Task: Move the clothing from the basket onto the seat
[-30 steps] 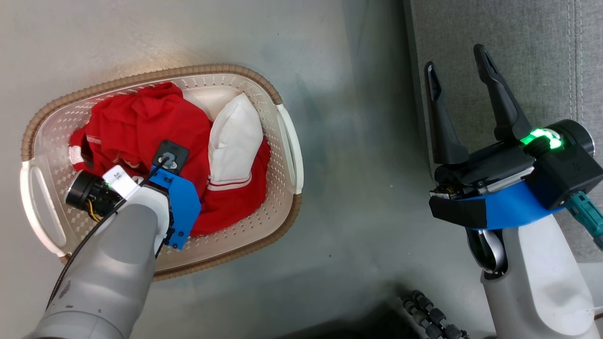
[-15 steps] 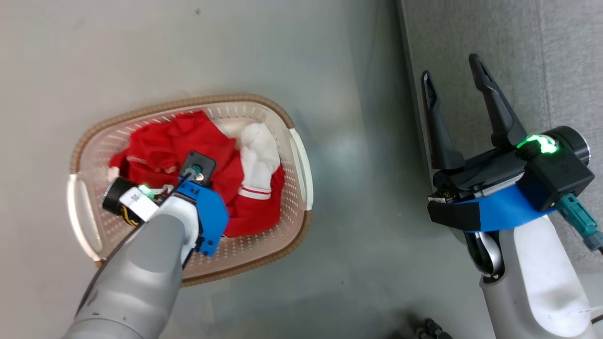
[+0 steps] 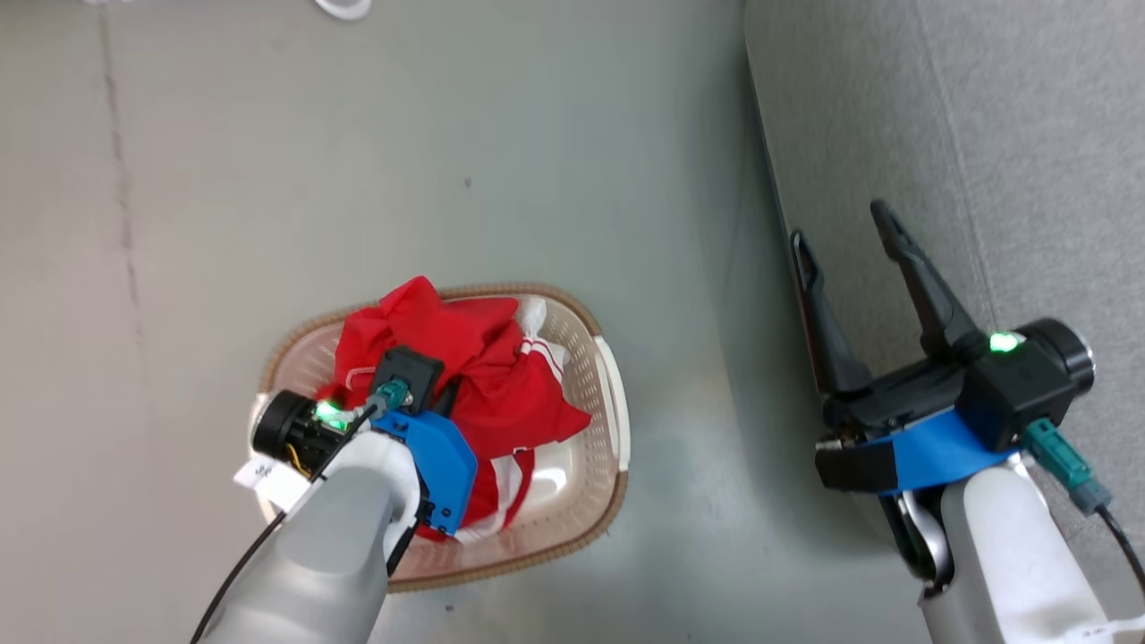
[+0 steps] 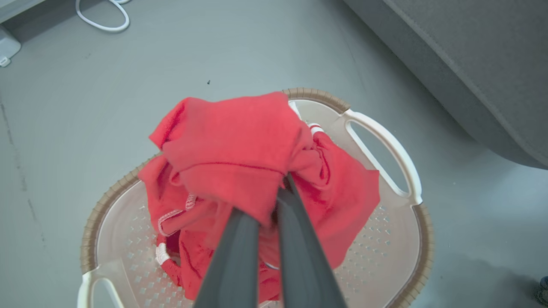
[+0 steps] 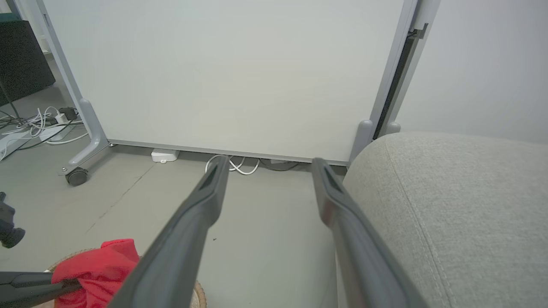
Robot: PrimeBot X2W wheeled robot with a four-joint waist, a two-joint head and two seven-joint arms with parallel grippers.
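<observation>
My left gripper [image 4: 278,190] is shut on a bunch of bright red clothing [image 4: 239,149], held up over the basket [image 4: 385,145]. In the head view the raised red clothing [image 3: 474,358] drapes over the basket's far side, and the left wrist hides the fingers. Another red piece with white stripes [image 3: 512,472] lies in the basket [image 3: 615,420]. My right gripper [image 3: 839,225] is open and holds nothing, beside the edge of the grey seat [image 3: 993,134]. In the right wrist view, the right gripper [image 5: 270,161] points at the floor beside the seat [image 5: 454,192].
The basket stands on a grey floor [image 3: 447,161], a short gap from the seat's side [image 4: 471,55]. A white panel on castors [image 5: 235,72] stands beyond, with cables [image 5: 233,164] along its base. A white cable loop [image 4: 102,19] lies on the floor.
The head camera has pulled back, so the basket looks smaller and lower. My left gripper has lifted the red clothing up out of the basket. The right gripper stays open.
</observation>
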